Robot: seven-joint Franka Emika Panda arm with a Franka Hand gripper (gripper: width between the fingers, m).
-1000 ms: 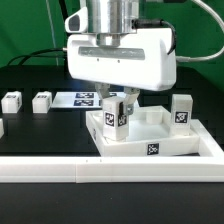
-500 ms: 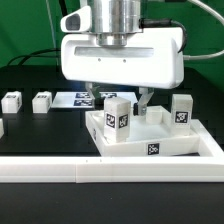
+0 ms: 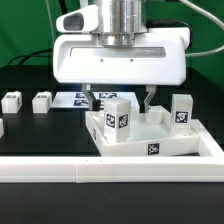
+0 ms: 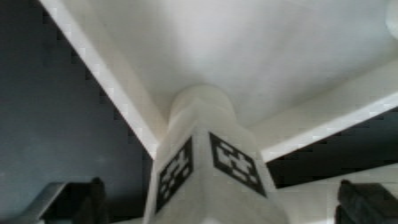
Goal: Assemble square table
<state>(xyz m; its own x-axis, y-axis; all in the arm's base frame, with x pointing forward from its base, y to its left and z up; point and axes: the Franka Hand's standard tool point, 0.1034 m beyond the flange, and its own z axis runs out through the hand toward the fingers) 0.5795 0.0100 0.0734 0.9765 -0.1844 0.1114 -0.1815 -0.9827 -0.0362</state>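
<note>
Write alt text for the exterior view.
An open two-finger gripper flanks an upright white tagged block leg standing in a corner of the large white square tray-like tabletop. A second leg stands toward the exterior view's right.

Black tabletop, white L-shaped border rail along front edge + exterior view's right, marker board flat twd rear

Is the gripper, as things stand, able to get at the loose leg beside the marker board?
Probably yes: the gripper is open, holding nothing, and no part stands between it and that loose leg.
</note>
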